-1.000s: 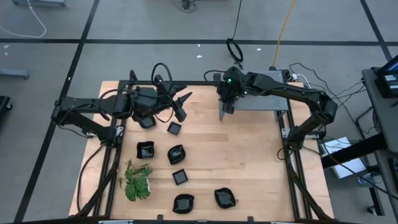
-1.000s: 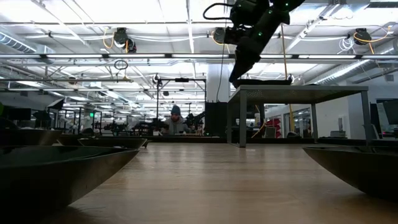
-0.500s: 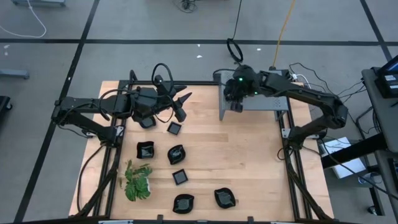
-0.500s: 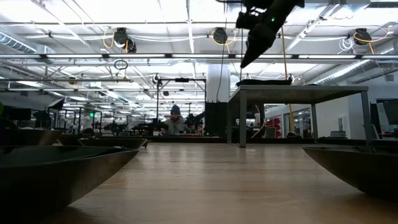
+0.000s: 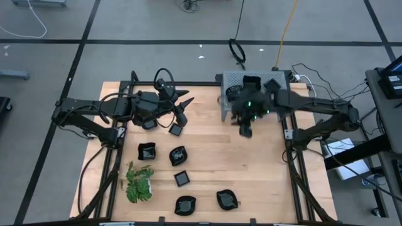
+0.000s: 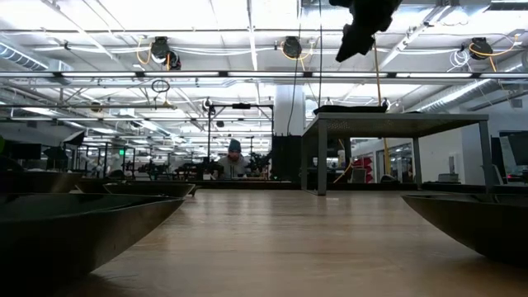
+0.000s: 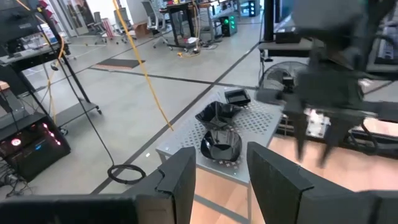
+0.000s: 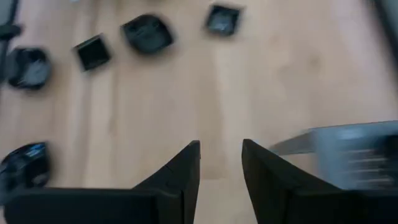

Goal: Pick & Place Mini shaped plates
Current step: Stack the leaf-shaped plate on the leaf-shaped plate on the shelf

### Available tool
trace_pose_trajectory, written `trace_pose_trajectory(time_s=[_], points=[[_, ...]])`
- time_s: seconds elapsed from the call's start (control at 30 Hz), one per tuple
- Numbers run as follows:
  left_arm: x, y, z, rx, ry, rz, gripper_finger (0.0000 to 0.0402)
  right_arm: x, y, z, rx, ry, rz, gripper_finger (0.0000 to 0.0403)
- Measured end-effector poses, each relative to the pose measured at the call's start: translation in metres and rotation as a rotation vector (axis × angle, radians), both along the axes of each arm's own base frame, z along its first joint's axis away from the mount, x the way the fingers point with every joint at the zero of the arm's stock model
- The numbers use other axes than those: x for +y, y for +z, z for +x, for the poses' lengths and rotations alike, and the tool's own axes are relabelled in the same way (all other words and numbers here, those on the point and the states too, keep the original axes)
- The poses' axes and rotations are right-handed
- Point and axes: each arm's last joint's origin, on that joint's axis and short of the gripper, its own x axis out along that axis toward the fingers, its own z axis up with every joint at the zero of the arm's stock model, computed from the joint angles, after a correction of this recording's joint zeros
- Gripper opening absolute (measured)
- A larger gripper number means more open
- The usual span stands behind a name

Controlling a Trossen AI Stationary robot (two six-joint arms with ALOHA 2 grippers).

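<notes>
The right end effector (image 5: pixel 245 130) hangs over bare desk (image 5: pixel 264 169) just in front of the grey perforated box (image 5: pixel 233 80), fingers parted with nothing between them, probably because its load now sits among the mini shaped plates (image 7: pixel 221 144) on that box. The left end effector (image 5: pixel 182 108), open and empty, waits above a square plate (image 5: pixel 176 129), near the others (image 5: pixel 178 155) lying beside the plant (image 5: pixel 139 183).

No words, labels, brand names, numbers or signs can be read anywhere in these views, whether on the worktop, the arms, the small plates or the room behind.
</notes>
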Motion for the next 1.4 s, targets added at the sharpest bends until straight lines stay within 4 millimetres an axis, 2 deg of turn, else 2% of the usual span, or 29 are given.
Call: trace_pose_trajectory(time_s=[0.13,0.33,0.53,0.73,0.93,1.03,1.23,1.4], points=[[-0.004,-0.002,-0.001,0.023,-0.015,0.002,0.015,0.029,-0.017,0.004,0.044,-0.007,0.099,0.0109],[-0.014,-0.005,-0.002,0.055,-0.049,0.005,0.015,0.057,-0.047,0.01,0.034,-0.055,0.282,0.0109],[-0.03,-0.008,-0.003,0.085,-0.16,-0.017,0.015,0.098,-0.096,0.008,-0.033,0.008,0.464,0.0109],[-0.047,-0.011,-0.006,0.11,-0.272,-0.055,0.015,0.13,-0.136,0.0,-0.098,0.033,0.595,0.0109],[-0.058,-0.012,-0.008,0.095,-0.297,-0.101,0.015,0.153,-0.173,0.003,0.028,0.102,0.523,0.0109],[-0.061,-0.012,-0.008,0.086,-0.304,-0.121,0.015,0.161,-0.188,0.007,0.069,0.166,0.546,0.011],[-0.066,-0.012,-0.01,0.077,-0.315,-0.143,0.015,0.175,-0.199,0.018,0.008,0.259,0.617,0.0112],[-0.067,-0.012,-0.01,0.071,-0.317,-0.158,0.015,0.177,-0.212,0.022,0.0,0.286,0.583,0.0134]])
